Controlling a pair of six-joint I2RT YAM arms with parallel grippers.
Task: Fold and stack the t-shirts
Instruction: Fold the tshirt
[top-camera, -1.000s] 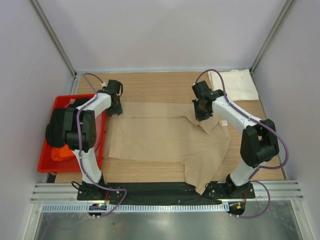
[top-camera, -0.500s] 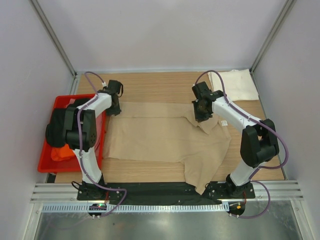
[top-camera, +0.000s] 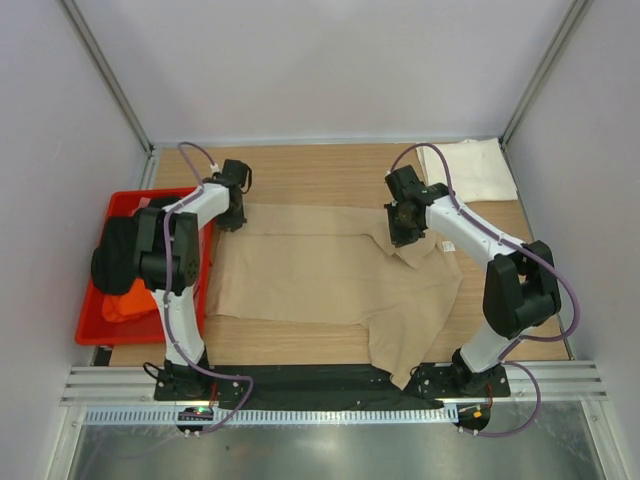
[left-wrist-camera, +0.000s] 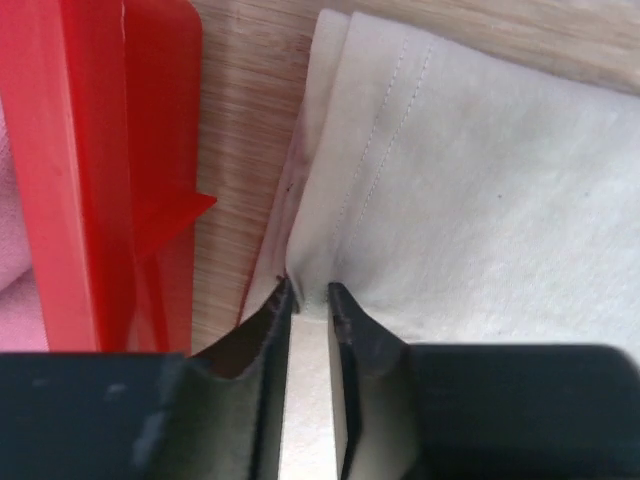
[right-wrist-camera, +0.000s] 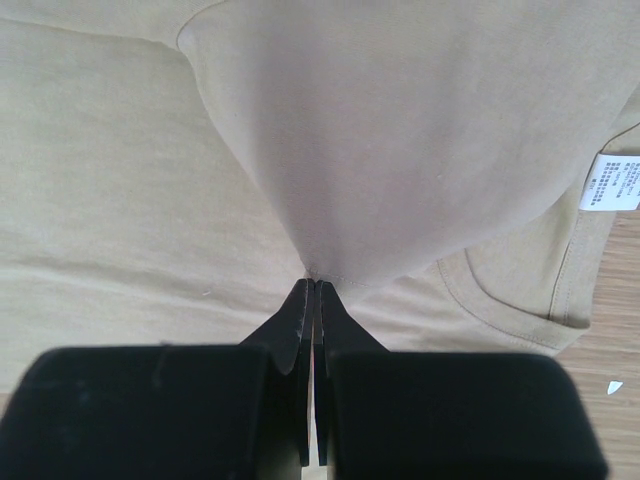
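A tan t-shirt (top-camera: 320, 270) lies spread across the wooden table. My left gripper (top-camera: 232, 214) is at its far left corner, beside the red bin. In the left wrist view the left gripper (left-wrist-camera: 310, 292) is closing on the shirt's stitched hem edge (left-wrist-camera: 480, 200), with cloth between the jaws. My right gripper (top-camera: 403, 228) is at the shirt's far right part. In the right wrist view the right gripper (right-wrist-camera: 314, 283) is shut on a raised fold of the tan cloth (right-wrist-camera: 400, 150). A folded cream-white t-shirt (top-camera: 470, 168) lies at the back right corner.
A red plastic bin (top-camera: 95, 325) stands at the left table edge, holding black (top-camera: 110, 255) and orange (top-camera: 125, 305) cloth; its wall (left-wrist-camera: 90, 150) is close to my left fingers. The shirt's white label (right-wrist-camera: 610, 183) faces up. The shirt's lower part hangs over the near edge.
The left wrist has shifted slightly to the right at the shirt's corner. The right arm and the shirt look unchanged.
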